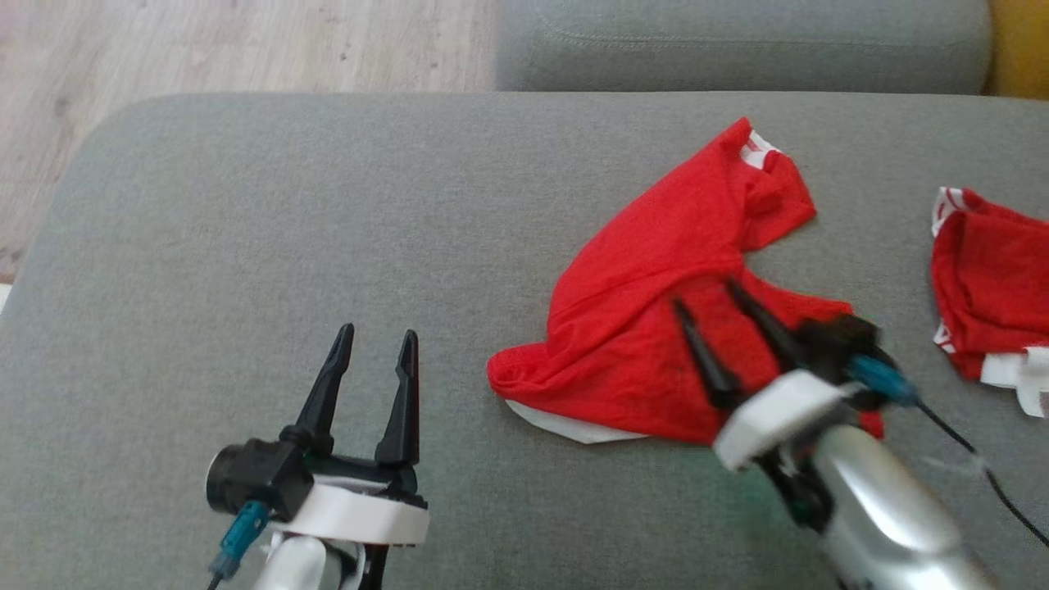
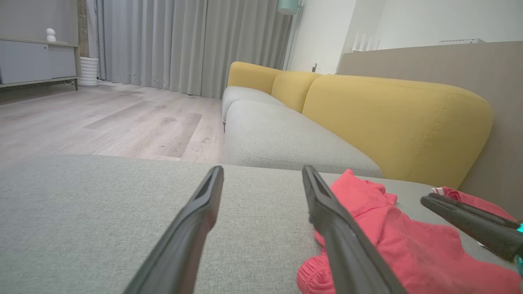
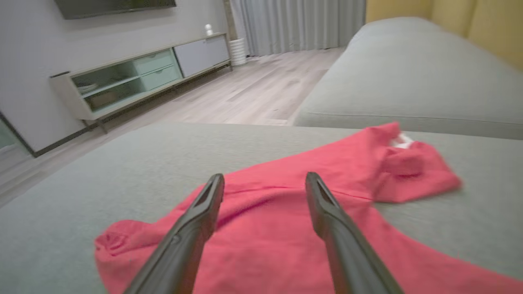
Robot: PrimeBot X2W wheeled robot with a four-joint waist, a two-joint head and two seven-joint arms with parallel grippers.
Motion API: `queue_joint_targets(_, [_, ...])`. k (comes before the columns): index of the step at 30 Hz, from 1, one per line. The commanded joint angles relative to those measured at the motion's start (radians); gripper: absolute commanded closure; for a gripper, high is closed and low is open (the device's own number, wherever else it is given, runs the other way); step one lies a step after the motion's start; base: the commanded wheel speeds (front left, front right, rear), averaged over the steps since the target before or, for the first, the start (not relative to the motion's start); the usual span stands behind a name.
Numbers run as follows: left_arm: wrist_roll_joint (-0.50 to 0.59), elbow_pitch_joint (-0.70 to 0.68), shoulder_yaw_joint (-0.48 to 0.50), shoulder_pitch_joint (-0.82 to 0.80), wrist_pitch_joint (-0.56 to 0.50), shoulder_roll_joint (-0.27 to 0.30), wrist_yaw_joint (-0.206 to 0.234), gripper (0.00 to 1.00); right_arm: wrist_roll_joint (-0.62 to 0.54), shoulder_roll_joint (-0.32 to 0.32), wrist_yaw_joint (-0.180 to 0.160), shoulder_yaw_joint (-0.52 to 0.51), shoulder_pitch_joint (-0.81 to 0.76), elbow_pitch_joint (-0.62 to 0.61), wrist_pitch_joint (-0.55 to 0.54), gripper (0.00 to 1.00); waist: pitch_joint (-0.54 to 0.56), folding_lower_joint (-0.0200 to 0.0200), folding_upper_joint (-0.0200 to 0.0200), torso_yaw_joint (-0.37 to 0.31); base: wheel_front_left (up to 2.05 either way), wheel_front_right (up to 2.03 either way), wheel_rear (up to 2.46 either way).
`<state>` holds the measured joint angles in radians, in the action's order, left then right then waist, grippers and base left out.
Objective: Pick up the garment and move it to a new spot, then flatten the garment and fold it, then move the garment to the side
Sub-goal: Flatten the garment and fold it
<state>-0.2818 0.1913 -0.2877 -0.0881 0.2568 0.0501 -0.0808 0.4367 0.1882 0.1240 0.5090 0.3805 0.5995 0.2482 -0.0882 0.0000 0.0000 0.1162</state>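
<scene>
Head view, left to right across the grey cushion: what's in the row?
Left pincer → crumpled red garment → second red garment at the right edge. The right pincer overlaps the first garment, so it's left out.

The left gripper (image 1: 379, 334) rests low on the robot's left side, its two dark fingers pointing straight ahead and parted in a narrow V above a white wrist cuff (image 1: 352, 515). The right gripper (image 1: 703, 295) reaches farther forward on a silver forearm (image 1: 889, 516), angled toward the robot's left. Its long fingers are likewise spread apart, and the arm appears slightly blurred.
</scene>
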Motion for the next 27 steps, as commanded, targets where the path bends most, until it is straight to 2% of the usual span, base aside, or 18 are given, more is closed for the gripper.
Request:
queue_joint_targets(1, [0.006,-0.032,0.039,-0.007,0.005,0.0,-0.002,0.0,-0.041,0.007,0.007,-0.041,-0.037,-0.051,0.013,0.0,0.008,0.0,0.0,-0.01,0.0,0.0,0.0])
queue_joint_targets(5, [0.009,-0.032,0.048,0.007,0.005,0.0,-0.006,0.0,-0.16,-0.016,0.007,-0.246,-0.184,-0.146,0.013,0.0,0.019,0.0,0.0,-0.032,0.0,0.0,0.0])
queue_joint_targets(8, [0.012,-0.031,0.048,0.013,0.005,0.0,-0.01,0.0,-0.236,-0.056,0.007,-0.344,-0.284,-0.186,0.013,0.0,0.024,0.0,0.0,-0.048,0.0,0.0,0.0])
queue_joint_targets(12, [0.013,-0.029,0.045,0.011,0.005,0.0,-0.014,0.0,-0.29,-0.096,0.007,-0.398,-0.354,-0.204,0.013,0.0,0.026,0.0,0.0,-0.063,0.0,0.0,0.0])
queue_joint_targets(19, [0.015,-0.029,0.039,0.006,0.005,0.0,-0.017,0.0,-0.299,-0.124,0.007,-0.431,-0.349,-0.207,0.013,0.0,0.021,0.0,0.0,-0.071,0.0,0.0,0.0])
queue_joint_targets(27, [0.018,-0.023,0.031,-0.005,0.005,0.0,-0.02,0.0,-0.268,-0.133,0.007,-0.526,-0.278,-0.111,-0.001,0.0,-0.001,0.0,0.0,-0.049,0.0,0.0,0.0])
